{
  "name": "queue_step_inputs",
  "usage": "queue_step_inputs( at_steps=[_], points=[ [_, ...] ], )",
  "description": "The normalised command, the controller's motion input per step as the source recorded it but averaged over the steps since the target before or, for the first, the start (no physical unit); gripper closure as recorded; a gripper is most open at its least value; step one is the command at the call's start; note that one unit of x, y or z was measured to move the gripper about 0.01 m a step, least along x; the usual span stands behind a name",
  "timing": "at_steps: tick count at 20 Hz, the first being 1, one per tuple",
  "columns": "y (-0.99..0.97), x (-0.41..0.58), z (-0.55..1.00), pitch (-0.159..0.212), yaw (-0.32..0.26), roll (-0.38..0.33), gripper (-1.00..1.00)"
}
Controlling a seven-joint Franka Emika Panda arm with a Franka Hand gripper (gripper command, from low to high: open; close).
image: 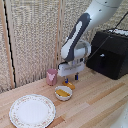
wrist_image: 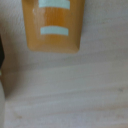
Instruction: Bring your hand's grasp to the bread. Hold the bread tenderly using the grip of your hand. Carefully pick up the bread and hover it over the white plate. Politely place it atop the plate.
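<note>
Your hand [image: 71, 78] hangs just behind the small white bowl [image: 63, 93], and you cannot tell whether its dark fingers stand apart or together. Beside that bowl, under the hand, sits the golden-brown bread [image: 70, 85]. The white plate [image: 32, 110] lies near the bowl, toward the exterior view's left. The pink cup [image: 51, 76] stands just behind the bowl. Your wrist view shows an orange object [wrist_image: 54, 25] on the wooden table [wrist_image: 70, 90].

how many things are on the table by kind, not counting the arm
plates: 1, the white plate
bowls: 1, small white bowl holding yellow food
cups: 1, pink cup
orange items: 1, orange object under the hand
black boxes: 1, black box
total: 5
</note>
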Motion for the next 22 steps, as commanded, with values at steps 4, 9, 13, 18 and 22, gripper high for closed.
queue_step_inputs(
  at_steps=[4, 9, 13, 18, 22],
  points=[
    [0.0, 0.041, -0.17, -0.02, 0.014, 0.004, -1.0],
    [0.0, 0.0, 0.01, 0.0, 0.0, 0.022, 1.0],
    [-0.01, -0.013, 0.11, -0.009, -0.006, 0.022, 1.0],
    [0.11, 0.0, 0.01, -0.072, 0.0, 0.0, 1.0],
    [0.09, 0.0, -0.01, -0.124, 0.0, -0.013, 1.0]
  ],
)
